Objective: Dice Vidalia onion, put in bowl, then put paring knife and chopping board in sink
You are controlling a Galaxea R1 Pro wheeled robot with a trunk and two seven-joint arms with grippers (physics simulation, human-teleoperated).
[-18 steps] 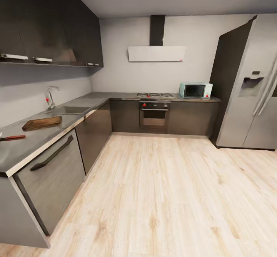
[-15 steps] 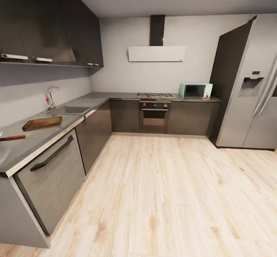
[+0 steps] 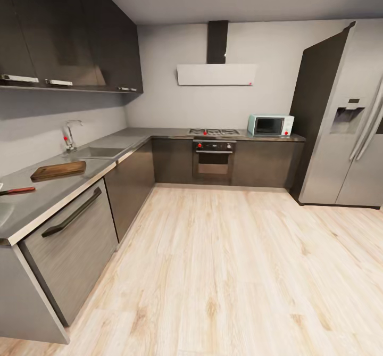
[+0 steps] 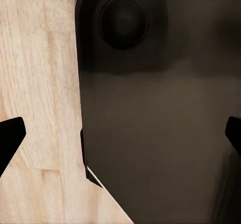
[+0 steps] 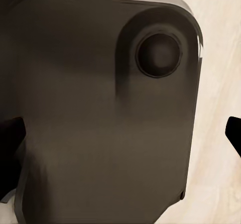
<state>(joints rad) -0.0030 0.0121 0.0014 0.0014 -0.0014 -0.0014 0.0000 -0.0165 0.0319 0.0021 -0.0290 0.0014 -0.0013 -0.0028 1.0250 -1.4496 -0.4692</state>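
1. Left wrist view: left gripper (image 4: 120, 133) has its fingertips at the two opposite picture edges, spread wide, nothing between them. Beyond it sit the robot's dark base (image 4: 150, 108) and pale wood floor (image 4: 35, 58).
2. Right wrist view: right gripper (image 5: 120, 133) is likewise spread apart and empty, looking at the same dark base (image 5: 100, 108) with floor (image 5: 221, 58) beside it.
3. Head view: the arms hang low, so I judge the step is the approach drive, well apart from the work area.
4. The countertop (image 3: 53, 191) runs along the robot's left. On it lies the chopping board (image 3: 58, 170), flat, handle slot not clear at this size.
5. The paring knife (image 3: 16, 190) lies nearer the robot than the board, red handle visible, apart from the board.
6. The sink (image 3: 96, 152) is beyond the board, with the tap (image 3: 69, 135) at the wall side. The basin inside is hidden at this angle, so the onion can't be confirmed.
7. A pale curved rim at the picture's left edge is probably the bowl (image 3: 3, 213), just past the knife; too cropped to be sure.
8. To do it well, judged: turn left, drive to face the sink squarely, stop close enough to see into the basin, and raise an arm only after parking to avoid clipping the dishwasher (image 3: 69, 244) front.
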